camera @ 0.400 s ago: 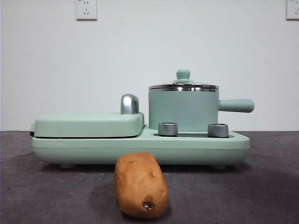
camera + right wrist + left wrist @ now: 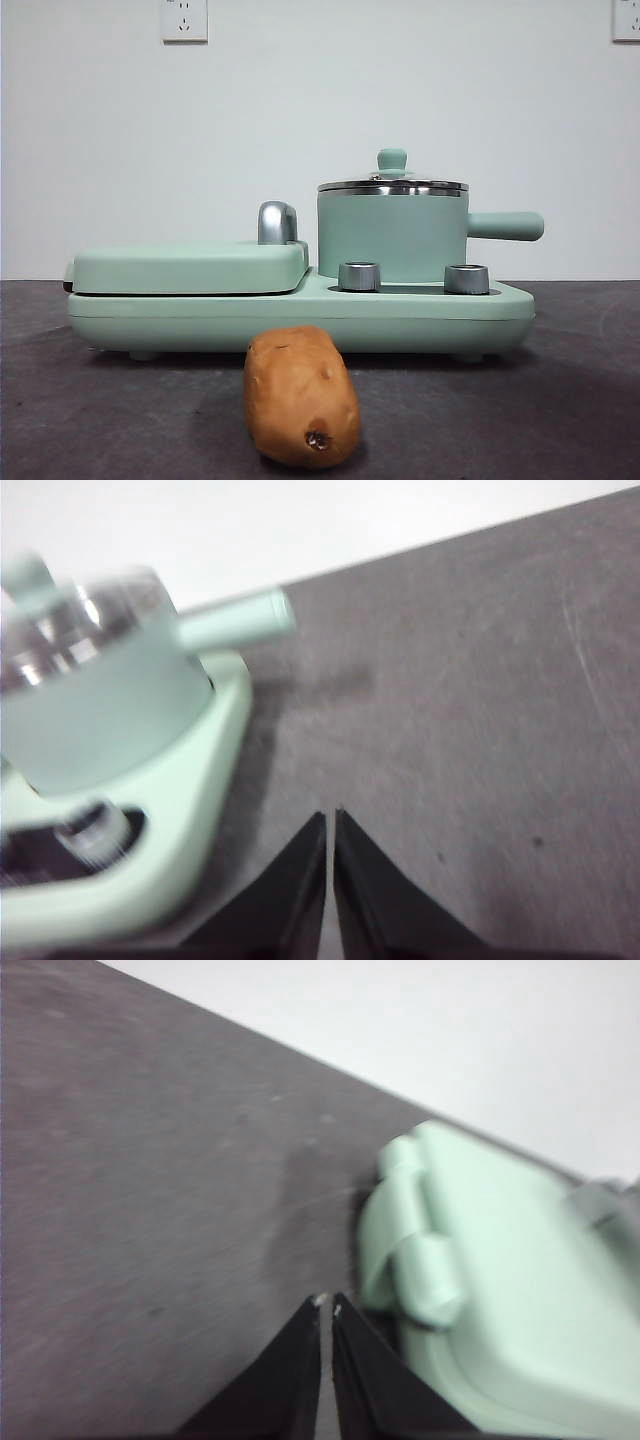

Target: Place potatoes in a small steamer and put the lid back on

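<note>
An oblong orange-brown potato [image 2: 302,397] lies on the dark table in front of the appliance, its pitted end toward the camera. The small steamer [image 2: 392,235] is a mint-green pot standing on the right half of the base, its stubby handle [image 2: 506,226] pointing right. The glass lid [image 2: 393,183] with a green knob sits on it. The steamer [image 2: 95,705] also shows blurred in the right wrist view. My left gripper [image 2: 326,1305] is shut over bare table beside the griddle's hinge end. My right gripper [image 2: 331,818] is shut over the table to the right of the steamer. Neither holds anything.
The mint-green base [image 2: 300,315] carries a flat hinged griddle [image 2: 190,268] on its left half with a chrome handle [image 2: 277,222], and two steel knobs [image 2: 359,276] on its front. The griddle's cover [image 2: 510,1290] fills one side of the left wrist view. A white wall stands behind.
</note>
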Robot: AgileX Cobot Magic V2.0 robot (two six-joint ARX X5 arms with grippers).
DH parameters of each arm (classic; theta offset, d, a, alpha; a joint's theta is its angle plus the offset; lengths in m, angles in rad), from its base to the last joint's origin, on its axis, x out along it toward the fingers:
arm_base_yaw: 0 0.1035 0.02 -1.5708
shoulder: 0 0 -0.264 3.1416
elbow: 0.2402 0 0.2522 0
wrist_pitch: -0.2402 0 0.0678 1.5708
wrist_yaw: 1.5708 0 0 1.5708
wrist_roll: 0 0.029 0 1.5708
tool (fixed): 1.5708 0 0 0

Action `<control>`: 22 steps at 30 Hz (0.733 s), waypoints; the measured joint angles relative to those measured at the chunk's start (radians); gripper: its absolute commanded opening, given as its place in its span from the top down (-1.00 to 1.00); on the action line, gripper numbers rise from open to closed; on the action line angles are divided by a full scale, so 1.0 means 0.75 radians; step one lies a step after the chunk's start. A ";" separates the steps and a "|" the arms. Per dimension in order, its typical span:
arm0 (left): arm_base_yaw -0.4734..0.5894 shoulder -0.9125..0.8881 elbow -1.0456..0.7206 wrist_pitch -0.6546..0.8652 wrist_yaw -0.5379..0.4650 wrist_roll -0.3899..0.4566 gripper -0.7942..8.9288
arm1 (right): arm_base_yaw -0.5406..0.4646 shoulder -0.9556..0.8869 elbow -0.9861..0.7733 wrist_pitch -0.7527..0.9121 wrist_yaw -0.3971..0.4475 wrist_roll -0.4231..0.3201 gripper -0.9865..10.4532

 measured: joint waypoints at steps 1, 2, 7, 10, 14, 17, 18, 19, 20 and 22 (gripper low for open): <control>-0.003 0.027 0.037 0.002 0.019 -0.022 0.81 | 0.000 0.015 0.044 -0.014 0.000 0.021 0.81; -0.006 0.054 0.072 0.006 0.033 -0.036 0.81 | 0.000 0.031 0.085 -0.027 0.000 0.036 0.81; -0.035 0.283 0.298 -0.049 0.105 -0.062 0.81 | 0.000 0.169 0.344 -0.136 -0.074 0.116 0.81; -0.055 0.441 0.449 -0.143 0.155 -0.038 0.81 | 0.000 0.289 0.525 -0.274 -0.173 0.130 0.81; -0.081 0.654 0.655 -0.297 0.261 0.004 0.81 | 0.001 0.450 0.741 -0.429 -0.378 0.120 0.81; -0.112 0.806 0.790 -0.376 0.363 0.040 0.81 | 0.022 0.543 0.855 -0.456 -0.499 0.089 0.81; -0.125 0.855 0.831 -0.402 0.402 0.052 0.81 | 0.036 0.566 0.883 -0.458 -0.529 0.079 0.81; -0.140 0.896 0.865 -0.419 0.440 0.061 0.81 | 0.049 0.587 0.910 -0.466 -0.560 0.073 0.81; -0.154 0.929 0.895 -0.440 0.474 0.069 0.81 | 0.059 0.608 0.935 -0.486 -0.591 0.065 0.81; -0.191 0.989 0.959 -0.489 0.550 0.095 0.81 | 0.079 0.657 0.993 -0.536 -0.673 0.039 0.81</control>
